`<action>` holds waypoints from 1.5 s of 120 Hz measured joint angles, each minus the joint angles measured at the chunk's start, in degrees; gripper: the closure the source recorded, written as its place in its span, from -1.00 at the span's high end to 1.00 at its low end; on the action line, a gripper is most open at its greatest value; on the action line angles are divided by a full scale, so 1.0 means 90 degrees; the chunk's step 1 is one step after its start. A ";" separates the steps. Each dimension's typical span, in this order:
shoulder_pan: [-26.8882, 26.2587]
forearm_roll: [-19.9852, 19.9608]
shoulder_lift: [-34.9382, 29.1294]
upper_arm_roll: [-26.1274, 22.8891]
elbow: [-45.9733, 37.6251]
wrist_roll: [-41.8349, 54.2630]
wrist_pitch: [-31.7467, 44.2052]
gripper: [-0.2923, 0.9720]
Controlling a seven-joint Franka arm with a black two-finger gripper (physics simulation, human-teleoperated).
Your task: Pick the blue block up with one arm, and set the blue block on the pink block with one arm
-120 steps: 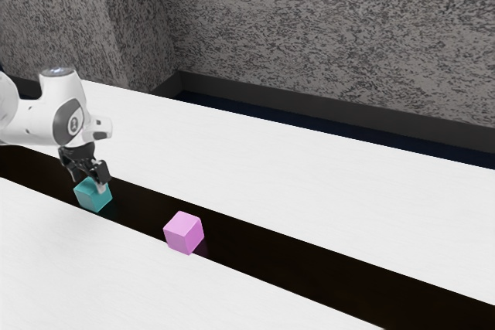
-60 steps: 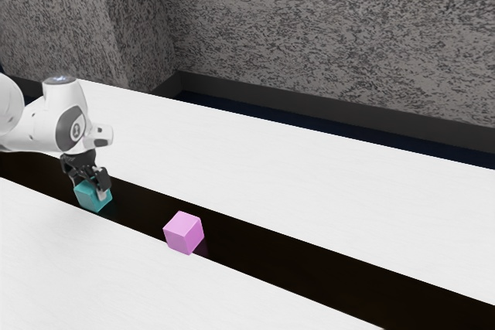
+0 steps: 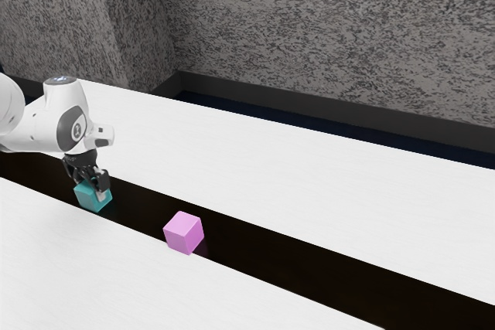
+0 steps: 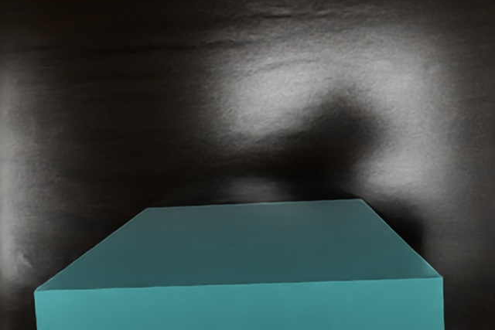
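The white table (image 3: 309, 183) has a dark strip (image 3: 309, 260) across it. At the exterior view's left, the arm (image 3: 46, 125) reaches down. The pink block (image 3: 182, 232) lies on the strip. The blue block (image 3: 93, 199) rests well apart to its left, not yet lifted. The gripper (image 3: 89, 181) is low on the blue block, and its fingers, set narrow, seem to clamp two sides. Lifting, carrying and stacking are left to do.

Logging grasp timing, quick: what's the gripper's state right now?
Gripper: low over the blue block; it seems to be shut on it.
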 joint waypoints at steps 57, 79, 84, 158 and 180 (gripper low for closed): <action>-0.0024 -0.0249 -0.0980 -0.0760 -0.0194 -0.0147 -0.0422 0.07; -0.0021 -0.0271 -0.1630 -0.1428 -0.0626 -0.0459 -0.0659 0.06; -0.0009 -0.0269 -0.1706 -0.1614 -0.0671 -0.0550 -0.0687 0.06; -0.0032 -0.0268 -0.2008 -0.2622 -0.1167 -0.2025 -0.0728 0.06; -0.0027 -0.0223 -0.2035 -0.2734 -0.1240 -0.2417 -0.0711 0.06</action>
